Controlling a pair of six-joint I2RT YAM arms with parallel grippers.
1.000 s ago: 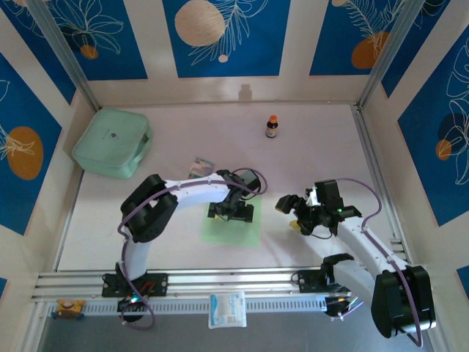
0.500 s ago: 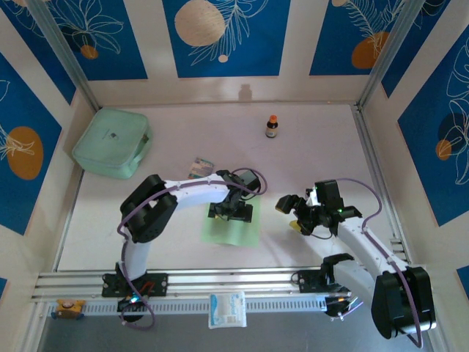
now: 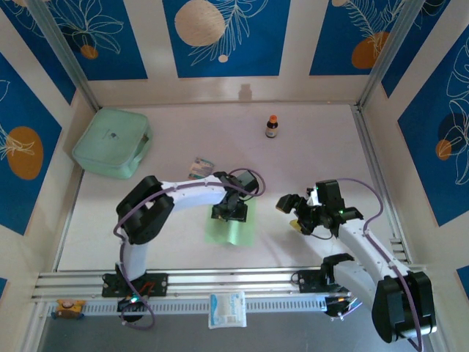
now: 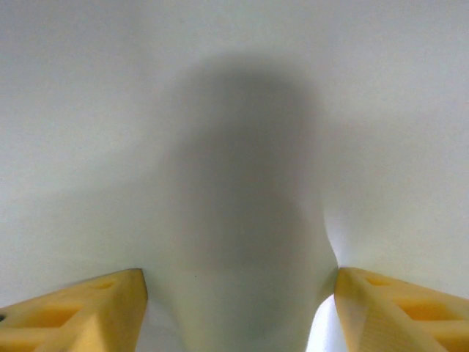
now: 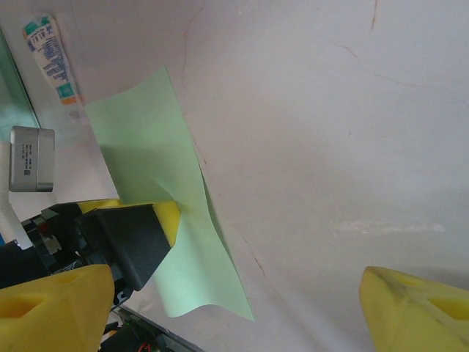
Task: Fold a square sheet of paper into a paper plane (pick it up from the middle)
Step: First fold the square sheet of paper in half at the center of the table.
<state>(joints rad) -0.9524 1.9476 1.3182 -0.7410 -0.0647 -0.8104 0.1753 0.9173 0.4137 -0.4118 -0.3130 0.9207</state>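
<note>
The square sheet of paper (image 3: 229, 233) is pale lime green and lies on the table's near middle, narrowed and humped along its centre. My left gripper (image 3: 229, 210) presses down on the sheet's far half. In the left wrist view the paper (image 4: 242, 220) bulges up between the yellow fingers (image 4: 88, 308), and the left gripper (image 4: 240, 308) stands partly closed with a wide gap. The right wrist view shows the sheet (image 5: 146, 139) buckling, its near edge lifted. My right gripper (image 3: 293, 213) hangs open to the paper's right, holding nothing (image 5: 234, 293). No paper plane is in view.
A mint-green rounded box (image 3: 112, 142) sits at the back left. A small striped packet (image 3: 200, 167) lies just behind the sheet. A little bottle (image 3: 272, 126) stands at the back centre. A white packet (image 3: 227, 308) rests on the front rail.
The left gripper's fingers have drawn inward on the sheet. The paper has bunched narrower and risen into a hump between them. The right arm has stayed still.
</note>
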